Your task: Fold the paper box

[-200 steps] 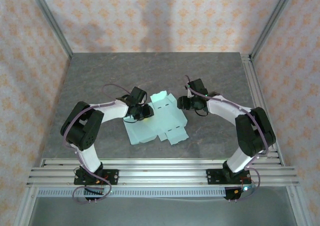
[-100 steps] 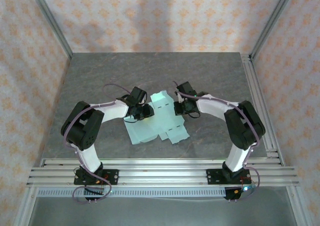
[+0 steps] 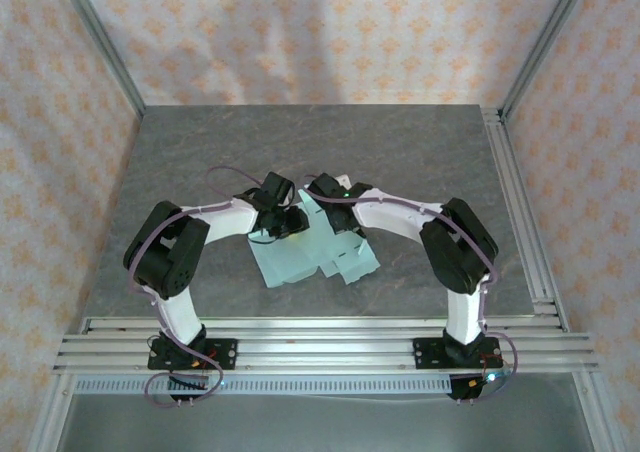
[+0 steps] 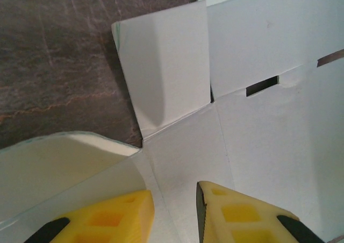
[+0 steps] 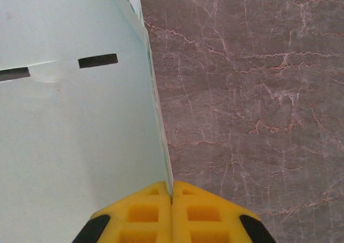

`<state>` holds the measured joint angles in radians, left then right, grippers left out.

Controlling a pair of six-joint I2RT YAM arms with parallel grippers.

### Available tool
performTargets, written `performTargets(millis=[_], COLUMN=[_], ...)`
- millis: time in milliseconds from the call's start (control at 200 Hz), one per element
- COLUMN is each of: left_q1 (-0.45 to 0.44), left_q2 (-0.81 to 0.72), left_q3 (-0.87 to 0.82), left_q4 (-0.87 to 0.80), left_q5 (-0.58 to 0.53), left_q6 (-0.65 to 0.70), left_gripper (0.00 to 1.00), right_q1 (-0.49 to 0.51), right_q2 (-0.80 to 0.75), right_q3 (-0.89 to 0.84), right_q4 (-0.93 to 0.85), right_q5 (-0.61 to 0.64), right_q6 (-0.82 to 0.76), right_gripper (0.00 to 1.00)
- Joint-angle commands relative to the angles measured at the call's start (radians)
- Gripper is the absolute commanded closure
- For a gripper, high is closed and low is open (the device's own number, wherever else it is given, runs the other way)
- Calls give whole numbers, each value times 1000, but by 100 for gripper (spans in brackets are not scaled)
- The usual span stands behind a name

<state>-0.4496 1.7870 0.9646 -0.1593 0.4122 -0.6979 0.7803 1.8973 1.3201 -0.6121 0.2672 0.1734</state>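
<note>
Mint-blue card, the paper box (image 3: pixel 300 262), lies as a mostly flat cut sheet on the dark stone-look surface (image 3: pixel 430 162), just beyond the two arm bases and between the arms. Over its left part the left claw (image 3: pixel 293 222) sits low with its yellow fingers (image 4: pixel 242 211) apart, gripping nothing. In the left wrist view bare card shows in the gap, and a curved flap (image 4: pixel 59 162) rises beside the left-hand finger. Farther back, the right claw (image 3: pixel 317 200) is closed on the sheet's right-hand edge. In the right wrist view that edge (image 5: pixel 158 141) runs straight into the seam between the pads and looks lifted a little.

The step in hand seems to be raising this right-hand panel along its crease. To do it well, the pinch should swing in an arc about the crease rather than pull sideways, which would drag the whole sheet. The left claw could press the base down close to the fold as an anchor. Thin card dents easily, so a light, square grip clear of the slots (image 5: pixel 98 61) is wise.
</note>
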Motion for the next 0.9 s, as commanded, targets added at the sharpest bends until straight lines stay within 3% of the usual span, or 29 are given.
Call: performTargets(millis=[0, 175, 210, 245, 300, 390, 495, 676, 896], left_q1=[0, -1, -1, -1, -1, -1, -1, -1, -1], left_q2=[42, 15, 17, 22, 29, 41, 43, 39, 39], left_q3=[-23, -22, -17, -11, -4, 7, 4, -4, -13], left_q4=[-71, -73, -78, -86, -95, -107, -107, -107, -87], left_q5=[-33, -29, -29, -29, -28, -31, -37, -45, -38], left_q6=[7, 9, 13, 16, 22, 30, 37, 44, 28], left_gripper=[69, 69, 69, 69, 69, 69, 69, 69, 69], right_q1=[-6, -53, -68, -92, -137, -199, -245, -273, -273], right_q2=[-33, -95, -112, -132, -168, -220, -241, -189, -101], right_q3=[-15, -101, -119, -143, -193, -261, -281, -216, -169], right_q4=[28, 142, 164, 199, 278, 391, 428, 353, 286], right_q5=[36, -148, -185, -255, -380, -490, -528, -514, -495], right_q6=[57, -4, 1, 13, 49, 109, 124, 47, -27], right_gripper=[100, 97, 89, 71, 58, 55, 48, 43, 46])
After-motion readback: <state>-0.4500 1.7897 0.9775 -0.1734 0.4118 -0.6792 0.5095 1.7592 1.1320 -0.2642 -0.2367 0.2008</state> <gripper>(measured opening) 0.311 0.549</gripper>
